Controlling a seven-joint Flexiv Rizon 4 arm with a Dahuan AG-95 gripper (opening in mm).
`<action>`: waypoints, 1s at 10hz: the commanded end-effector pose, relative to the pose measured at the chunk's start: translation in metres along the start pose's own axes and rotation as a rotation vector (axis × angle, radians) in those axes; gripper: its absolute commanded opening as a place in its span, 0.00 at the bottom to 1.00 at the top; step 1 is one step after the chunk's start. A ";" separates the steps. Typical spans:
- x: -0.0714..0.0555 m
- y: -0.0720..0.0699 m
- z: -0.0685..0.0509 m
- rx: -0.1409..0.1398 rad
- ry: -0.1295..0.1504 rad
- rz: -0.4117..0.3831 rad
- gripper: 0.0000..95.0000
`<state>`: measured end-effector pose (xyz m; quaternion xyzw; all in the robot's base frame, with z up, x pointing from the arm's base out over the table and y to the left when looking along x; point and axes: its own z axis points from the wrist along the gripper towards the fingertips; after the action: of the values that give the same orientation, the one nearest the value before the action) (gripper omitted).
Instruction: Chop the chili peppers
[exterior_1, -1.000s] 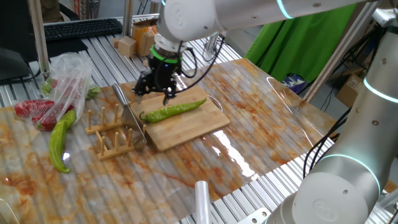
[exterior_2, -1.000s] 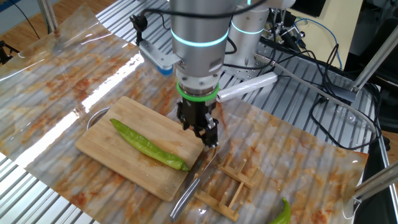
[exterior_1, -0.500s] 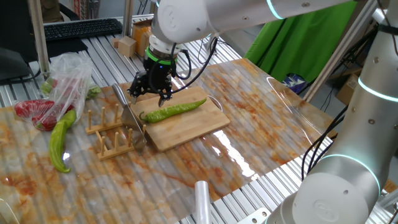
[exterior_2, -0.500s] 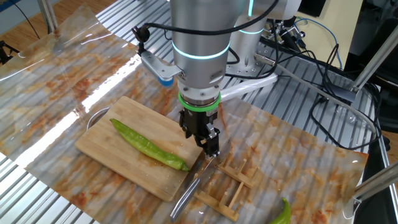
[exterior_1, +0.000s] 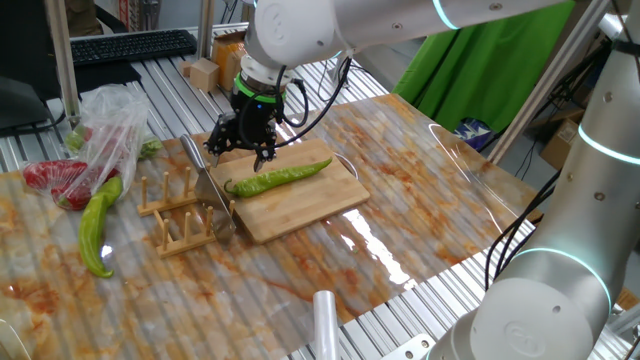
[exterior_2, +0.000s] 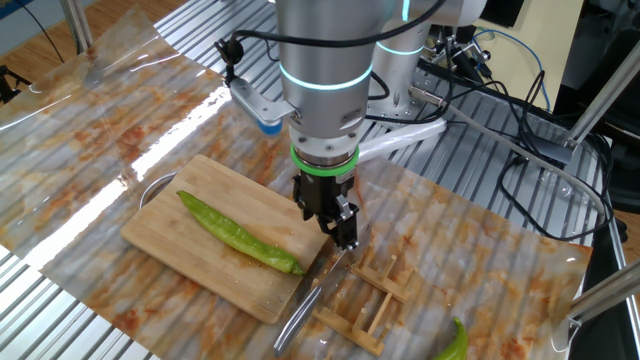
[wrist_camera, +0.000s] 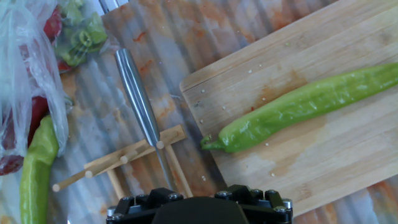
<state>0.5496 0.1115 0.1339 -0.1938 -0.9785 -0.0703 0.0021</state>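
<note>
The hand (exterior_1: 243, 146) points straight down from the arm's wrist, hanging low over the left edge of the wooden cutting board (exterior_1: 300, 200), beside the knife (wrist_camera: 138, 99) whose steel handle leans in the small wooden rack (exterior_1: 180, 215). Its fingers (exterior_2: 340, 226) are spread wide and grip nothing. In the hand view the knife handle runs up the picture, with the rack's pegs to either side of it. A long green chili pepper (exterior_2: 238, 232) lies whole across the board, its stem end toward the rack, just apart from the hand. Another green pepper (exterior_1: 97, 224) lies on the bench (exterior_1: 420, 200) left of the rack, partly under a clear plastic bag (exterior_1: 105, 125) holding red peppers (exterior_1: 55, 180).
</note>
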 end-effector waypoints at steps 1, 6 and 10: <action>0.000 -0.001 0.000 0.000 -0.002 -0.002 0.80; 0.000 -0.001 0.000 -0.003 -0.031 0.026 0.80; 0.000 -0.001 0.000 -0.003 -0.036 0.019 1.00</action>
<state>0.5483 0.1106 0.1348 -0.2034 -0.9765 -0.0693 -0.0140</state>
